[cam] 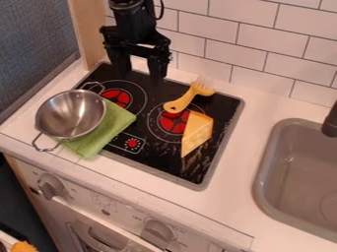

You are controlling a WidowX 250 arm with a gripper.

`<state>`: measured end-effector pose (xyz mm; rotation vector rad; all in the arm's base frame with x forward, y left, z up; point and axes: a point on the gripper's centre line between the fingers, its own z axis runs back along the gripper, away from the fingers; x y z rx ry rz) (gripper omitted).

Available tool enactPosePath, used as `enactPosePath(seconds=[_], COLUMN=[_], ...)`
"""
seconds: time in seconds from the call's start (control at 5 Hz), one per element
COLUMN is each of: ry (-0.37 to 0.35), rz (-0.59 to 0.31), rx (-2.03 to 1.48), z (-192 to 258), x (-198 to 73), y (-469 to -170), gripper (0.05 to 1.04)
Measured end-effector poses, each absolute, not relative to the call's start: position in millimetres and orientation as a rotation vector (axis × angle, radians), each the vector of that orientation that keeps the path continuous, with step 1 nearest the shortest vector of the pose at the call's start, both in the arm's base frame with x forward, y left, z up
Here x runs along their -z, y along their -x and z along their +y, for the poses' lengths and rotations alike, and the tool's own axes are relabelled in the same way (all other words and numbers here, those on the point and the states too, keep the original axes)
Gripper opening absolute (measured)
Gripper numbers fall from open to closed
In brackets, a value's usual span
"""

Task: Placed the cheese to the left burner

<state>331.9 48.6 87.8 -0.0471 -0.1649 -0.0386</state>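
Gripper (140,76) empty, fingers spread, by the stovetop's (227,104) far edge; cheese (197,130) near its right edge, left burner (117,97) placement all to do!

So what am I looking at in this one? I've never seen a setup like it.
There is one picture, taken by a fixed camera looking down at a slant on a toy kitchen. The black machine at the upper left is a robot arm; its gripper hangs over the back of the stovetop, two fingers apart, holding nothing. On the stovetop, a toy cheese wedge lies at the right burner, with a yellow utensil just behind it. To the left, a metal pot overlaps a green cloth. A gray sink is at the right.
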Motion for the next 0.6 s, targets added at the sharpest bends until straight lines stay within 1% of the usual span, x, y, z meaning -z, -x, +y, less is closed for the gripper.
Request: enactPosePath(seconds=[0.2, 0.4, 0.6], ry=[0.058, 0.078, 0.101], rz=[-0.135, -0.135, -0.119], rx=[0.032, 0.112, 0.186], z=[45.1, 9.7, -22.4], x=[-77.8, -78.4, -73.0], y=[-330.8, -334.3, -327.7], gripper=[1.0, 1.0, 1.0])
